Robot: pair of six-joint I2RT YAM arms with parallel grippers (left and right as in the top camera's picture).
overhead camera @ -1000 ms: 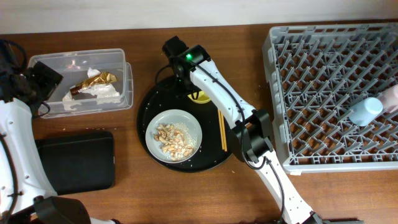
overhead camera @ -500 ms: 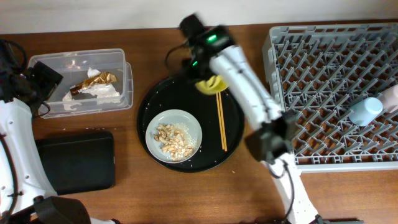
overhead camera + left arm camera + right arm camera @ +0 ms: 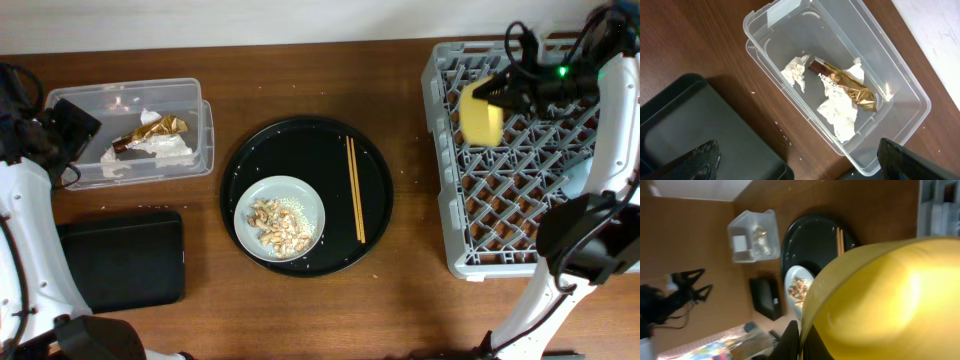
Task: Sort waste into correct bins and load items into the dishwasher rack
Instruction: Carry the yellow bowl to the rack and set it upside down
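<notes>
Since half a second ago: one big move to the right. Back then, at the top edge of the big round black tray (image 3: 250, 150), with the right arm stretched across the middle of the picture. Now in the upper right of the overhead view, above the top left corner of the grey rack (image 3: 520, 200): the small yellow bowl (image 3: 481, 112), tipped on its side. Not touching the pegs.

Gripped at its right rim by the right fingers (image 3: 497, 97), closed tight on the bowl. In the right wrist view, filling the right and lower part of the frame, with one dark finger (image 3: 791, 341) just left of it at the bottom edge.

Everything else in the same place as before. In the lower left of the round tray, the grey-green plate (image 3: 310, 200) with food scraps (image 3: 277, 224). Right of the plate and apart from it, the chopsticks (image 3: 354, 188), lying straight up and down the picture.

In the upper left, the clear tub (image 3: 205, 130) with the gold wrapper (image 3: 150, 131) lying on white napkins (image 3: 165, 150). Below it on the brown worktop (image 3: 400, 300), the flat black tray (image 3: 125, 258).

At the left edge, just left of the tub, the left fingers (image 3: 70, 125). Seen from the left wrist: spread wide, holding nothing, tips at the two bottom corners, tub up between them.
</notes>
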